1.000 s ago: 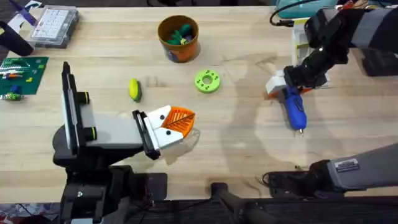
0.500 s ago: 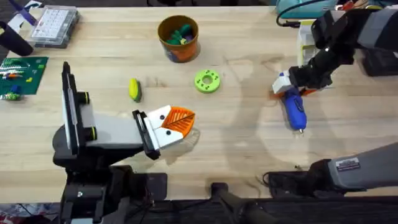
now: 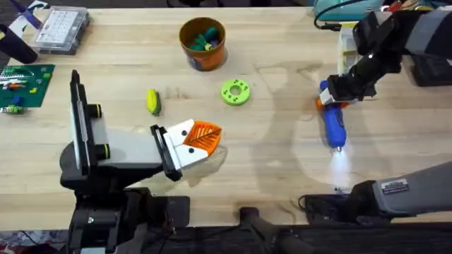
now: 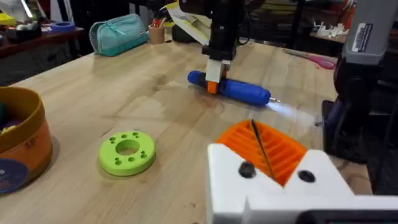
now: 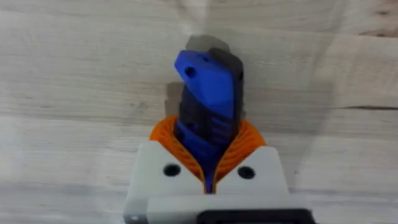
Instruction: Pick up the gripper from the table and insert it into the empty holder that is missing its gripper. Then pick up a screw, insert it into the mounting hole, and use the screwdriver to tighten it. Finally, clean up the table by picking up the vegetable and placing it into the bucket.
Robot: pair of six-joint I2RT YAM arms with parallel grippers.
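Note:
The blue screwdriver (image 3: 334, 125) lies on the table (image 3: 282, 176) at the right, its tip toward the front edge and casting a bright glow on the wood. My right gripper (image 3: 332, 97) is shut on its rear end; the right wrist view shows the orange pads (image 5: 163, 134) clamping the blue body (image 5: 208, 93). From the left wrist view the screwdriver (image 4: 239, 90) rests flat under the right gripper (image 4: 214, 79). My left gripper (image 3: 203, 136) hovers mid-table, shut and holding nothing. The yellow-green vegetable (image 3: 152, 101) lies left of centre. The orange bucket (image 3: 203, 44) stands at the back. The loose gripper, holder and screw are out of view.
A lime-green disc with holes (image 3: 235, 92) lies between the bucket and the screwdriver. A clear parts box (image 3: 62, 28) and a green board (image 3: 25, 83) sit at the far left. Cables and gear crowd the back right corner (image 3: 346, 21).
My right gripper slid slightly right along the screwdriver's rear end and closed on it. The light at the screwdriver's tip has come on. The left arm has stayed still.

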